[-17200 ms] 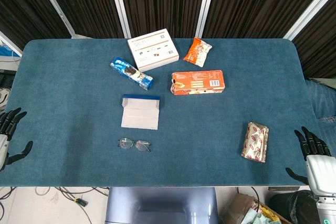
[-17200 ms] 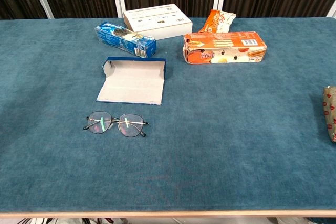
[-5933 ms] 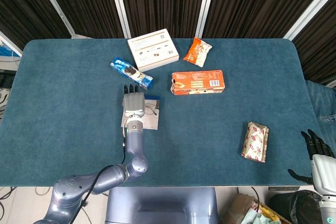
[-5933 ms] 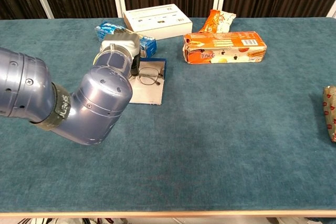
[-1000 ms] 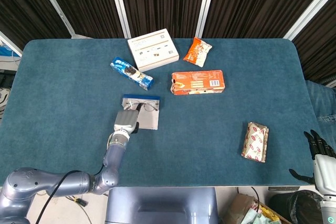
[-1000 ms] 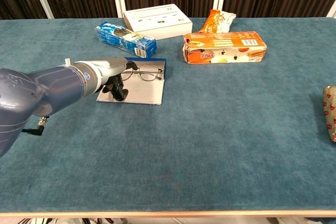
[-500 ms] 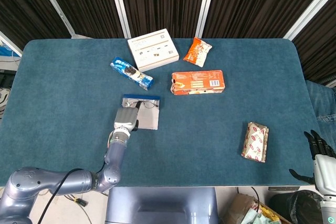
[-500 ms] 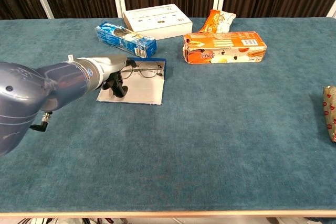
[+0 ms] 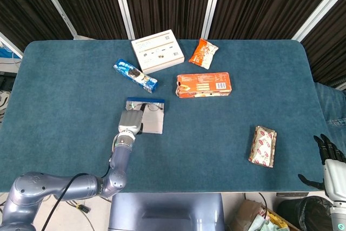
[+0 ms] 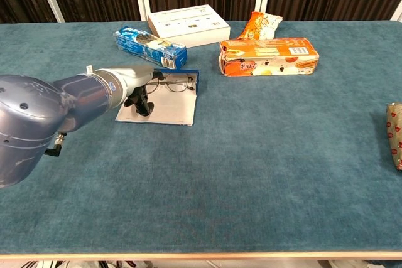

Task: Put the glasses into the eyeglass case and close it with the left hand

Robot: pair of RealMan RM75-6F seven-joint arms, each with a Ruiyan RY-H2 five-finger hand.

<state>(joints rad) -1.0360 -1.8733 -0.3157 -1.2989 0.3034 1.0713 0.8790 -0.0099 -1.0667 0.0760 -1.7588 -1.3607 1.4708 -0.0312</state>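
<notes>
The eyeglass case (image 9: pixel 153 124) (image 10: pixel 169 110) lies open on the blue table, its white flap toward me and its blue tray on the far side. The glasses (image 9: pixel 153 106) (image 10: pixel 175 83) lie along the tray at the case's far edge. My left hand (image 9: pixel 130 121) (image 10: pixel 138 86) hovers over the left part of the case. Its fingertips are at the middle of the glasses, and its thumb points down at the flap, apart from them. My right hand (image 9: pixel 331 162) hangs off the table at the lower right, fingers spread and holding nothing.
Behind the case lie a blue biscuit pack (image 9: pixel 135 75) (image 10: pixel 149 47), a white box (image 9: pixel 157 51) (image 10: pixel 188 25), an orange box (image 9: pixel 204 85) (image 10: pixel 269 56) and an orange snack bag (image 9: pixel 203 53) (image 10: pixel 259 26). A foil packet (image 9: pixel 263 146) (image 10: pixel 396 135) lies near the right front edge.
My left hand has come in and down over the case, and the glasses have moved from the table in front of the case to its far edge, inside it. The right hand has not moved.
</notes>
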